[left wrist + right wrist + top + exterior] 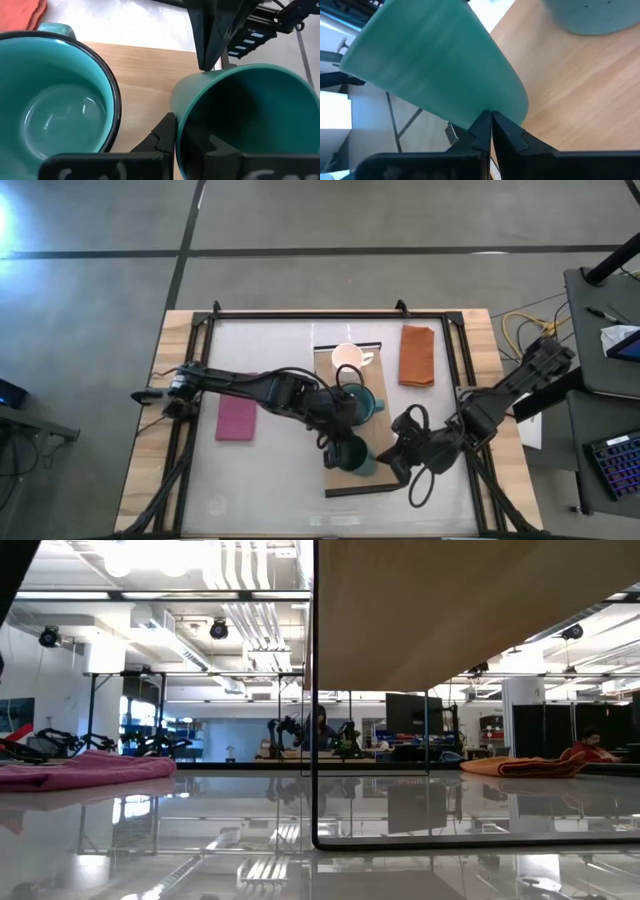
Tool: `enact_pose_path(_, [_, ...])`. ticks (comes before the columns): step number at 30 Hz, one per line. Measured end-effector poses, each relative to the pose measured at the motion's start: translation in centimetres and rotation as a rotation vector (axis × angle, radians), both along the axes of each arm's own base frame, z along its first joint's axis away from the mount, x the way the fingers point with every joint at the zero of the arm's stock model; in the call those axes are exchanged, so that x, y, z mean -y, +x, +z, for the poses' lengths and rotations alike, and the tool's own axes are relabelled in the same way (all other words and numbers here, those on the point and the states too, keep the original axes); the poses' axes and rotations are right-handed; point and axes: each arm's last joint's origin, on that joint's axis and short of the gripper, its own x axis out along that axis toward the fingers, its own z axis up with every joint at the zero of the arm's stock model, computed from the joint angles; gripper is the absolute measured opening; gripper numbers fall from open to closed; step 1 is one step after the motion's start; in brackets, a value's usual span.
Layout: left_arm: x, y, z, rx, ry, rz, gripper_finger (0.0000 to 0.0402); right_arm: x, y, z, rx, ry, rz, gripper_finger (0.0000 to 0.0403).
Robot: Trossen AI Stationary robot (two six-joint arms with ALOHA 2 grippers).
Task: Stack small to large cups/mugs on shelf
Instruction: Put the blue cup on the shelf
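Observation:
The light-wood shelf (372, 435) lies mid-table. On it, from far to near, are the white mug (347, 357), the wide teal mug (362, 402) and the dark green tumbler (352, 454). My left gripper (338, 438) is shut on the tumbler's rim, right beside the teal mug (55, 110). My right gripper (395, 452) is shut, and its tips are at the tumbler's right side. The tumbler (435, 65) is tilted over the shelf (580, 95). My left gripper holds the tumbler's rim (176, 131) on the side nearest the teal mug, with one finger (162, 137) outside the wall and the other inside. It comes from the table's left. The tumbler is tipped, its mouth toward my left wrist. My right gripper has its shut fingertips (490, 122) against the tumbler's outer wall (485, 107). In the left wrist view they meet it near the base. They come from the table's right, slanting down.
A magenta cloth (237, 420) lies left of the shelf and an orange cloth (417, 355) at the far right. A black frame (210, 330) borders the table. In the low view the shelf (450, 610) fills the upper right.

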Motion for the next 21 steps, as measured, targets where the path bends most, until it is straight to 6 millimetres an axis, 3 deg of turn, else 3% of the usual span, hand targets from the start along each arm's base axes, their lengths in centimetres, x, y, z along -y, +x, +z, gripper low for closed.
enact_pose_path(13, [-0.27, 0.31, -0.13, 0.023, 0.025, 0.037, 0.0005, -0.4, 0.52, -0.83, -0.027, -0.01, -0.01, 0.0009])
enact_pose_path(21, [-0.35, 0.43, -0.04, 0.043, 0.041, 0.06, 0.0073, -0.36, 0.48, -0.98, -0.034, -0.016, -0.01, 0.0009])
